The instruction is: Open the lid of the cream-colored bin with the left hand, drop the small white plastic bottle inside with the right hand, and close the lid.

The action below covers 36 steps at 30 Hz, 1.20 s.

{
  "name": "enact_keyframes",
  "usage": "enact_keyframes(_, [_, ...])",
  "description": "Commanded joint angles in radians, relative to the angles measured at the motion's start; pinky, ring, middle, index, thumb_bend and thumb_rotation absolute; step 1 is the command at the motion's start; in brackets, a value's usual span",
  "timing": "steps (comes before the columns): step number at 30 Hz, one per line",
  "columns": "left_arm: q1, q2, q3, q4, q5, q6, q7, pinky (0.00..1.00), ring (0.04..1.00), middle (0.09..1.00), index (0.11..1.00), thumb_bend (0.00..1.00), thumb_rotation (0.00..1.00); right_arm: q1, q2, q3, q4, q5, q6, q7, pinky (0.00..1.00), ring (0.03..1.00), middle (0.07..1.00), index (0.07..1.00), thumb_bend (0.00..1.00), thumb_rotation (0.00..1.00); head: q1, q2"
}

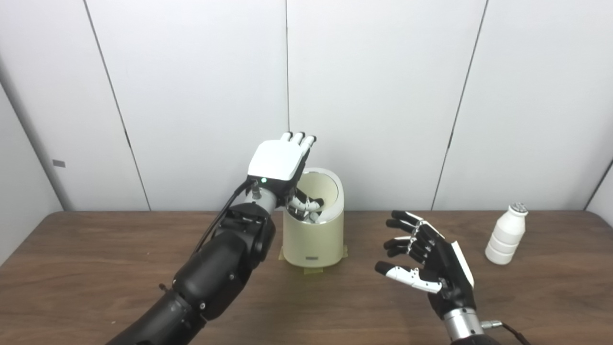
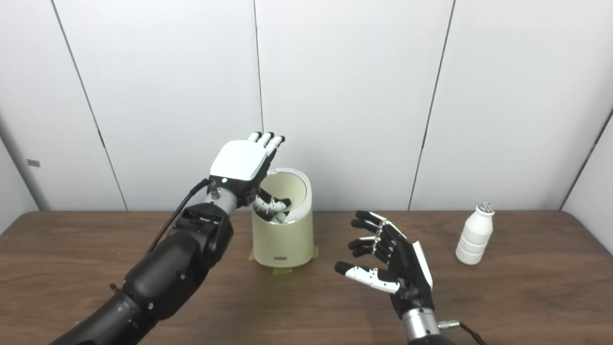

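Your left robot hand [image 1: 280, 165] holds the bin's [image 1: 313, 239] lid [image 1: 324, 194] tipped upright, fingers raised, thumb curled into the opening. Your right robot hand [image 1: 426, 261] hovers spread and empty over the wood-grain desk [image 1: 96, 268]. The ribbed white bottle [image 1: 505, 235] stands upright well right of it. The smooth cream bin is cylindrical.

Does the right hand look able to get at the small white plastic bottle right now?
Probably yes. The right hand is open and empty, and only bare brown wooden table lies between it and the small white plastic bottle, which stands upright and alone on its outer side.
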Motion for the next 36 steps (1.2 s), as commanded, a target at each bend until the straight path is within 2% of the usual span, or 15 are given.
enact_keyframes(1, [-0.004, 0.026, 0.032, -0.018, 0.010, 0.010, 0.010, 0.87, 0.993, 1.000, 1.000, 0.99, 0.10, -0.034, 0.001, -0.004, -0.036, 0.005, -0.013, -0.001, 0.49, 0.554, 0.728, 0.740, 0.80, 0.13, -0.001, 0.001])
enact_keyframes(5, [0.033, -0.016, 0.150, -0.060, -0.105, -0.028, 0.104, 0.83, 0.971, 0.999, 1.000, 0.91, 0.19, -0.034, 0.000, -0.006, -0.027, 0.009, -0.014, 0.001, 0.48, 0.554, 0.727, 0.742, 0.81, 0.14, 0.001, 0.001])
enact_keyframes(7, [0.061, -0.052, 0.241, -0.096, -0.219, -0.070, 0.150, 0.79, 0.942, 0.977, 0.994, 0.87, 0.22, -0.036, -0.002, -0.006, -0.021, 0.011, -0.021, 0.003, 0.48, 0.556, 0.729, 0.742, 0.81, 0.14, 0.001, 0.000])
enact_keyframes(10, [0.112, -0.102, 0.365, -0.148, -0.387, -0.153, 0.204, 0.68, 0.881, 0.939, 0.954, 0.81, 0.22, -0.037, -0.004, -0.006, -0.014, 0.005, -0.029, 0.002, 0.47, 0.551, 0.725, 0.741, 0.79, 0.14, 0.003, 0.000])
enact_keyframes(12, [0.149, -0.129, 0.428, -0.184, -0.481, -0.193, 0.220, 0.71, 0.867, 0.919, 0.929, 0.78, 0.22, -0.037, -0.005, -0.005, -0.012, 0.006, -0.029, 0.003, 0.46, 0.550, 0.723, 0.739, 0.79, 0.14, 0.003, -0.001])
enact_keyframes(14, [0.191, -0.154, 0.483, -0.225, -0.580, -0.213, 0.216, 0.69, 0.844, 0.878, 0.898, 0.77, 0.21, -0.038, -0.006, -0.006, -0.012, 0.008, -0.027, 0.004, 0.46, 0.551, 0.722, 0.739, 0.79, 0.14, 0.007, -0.001])
enact_keyframes(17, [0.274, -0.194, 0.550, -0.315, -0.727, -0.172, 0.180, 0.66, 0.797, 0.828, 0.846, 0.76, 0.21, -0.038, -0.009, -0.006, -0.013, 0.005, -0.022, 0.004, 0.47, 0.556, 0.725, 0.742, 0.79, 0.15, 0.011, -0.001])
enact_keyframes(22, [0.397, -0.204, 0.584, -0.397, -0.827, -0.150, 0.162, 0.65, 0.742, 0.772, 0.794, 0.74, 0.25, -0.036, -0.009, -0.003, -0.024, -0.003, -0.012, 0.000, 0.49, 0.567, 0.722, 0.739, 0.79, 0.16, 0.012, -0.002])
enact_keyframes(25, [0.452, -0.192, 0.595, -0.418, -0.878, -0.158, 0.147, 0.59, 0.706, 0.750, 0.786, 0.75, 0.27, -0.035, -0.008, -0.005, -0.026, 0.002, -0.012, 0.001, 0.48, 0.562, 0.717, 0.735, 0.79, 0.15, 0.012, 0.000])
enact_keyframes(27, [0.480, -0.184, 0.607, -0.429, -0.926, -0.160, 0.130, 0.56, 0.691, 0.746, 0.781, 0.74, 0.25, -0.035, -0.011, -0.004, -0.022, 0.002, -0.020, 0.004, 0.48, 0.560, 0.717, 0.737, 0.79, 0.15, 0.011, -0.004])
enact_keyframes(30, [0.526, -0.160, 0.615, -0.457, -0.991, -0.171, 0.092, 0.52, 0.673, 0.736, 0.772, 0.71, 0.17, -0.031, -0.009, -0.003, -0.032, 0.003, -0.012, 0.004, 0.47, 0.556, 0.718, 0.739, 0.79, 0.15, 0.003, -0.006])
enact_keyframes(36, [0.614, -0.128, 0.608, -0.472, -1.000, -0.205, 0.081, 0.53, 0.667, 0.735, 0.769, 0.70, 0.15, -0.030, -0.008, -0.003, -0.049, -0.009, -0.013, -0.004, 0.47, 0.542, 0.720, 0.736, 0.79, 0.13, -0.038, -0.011])
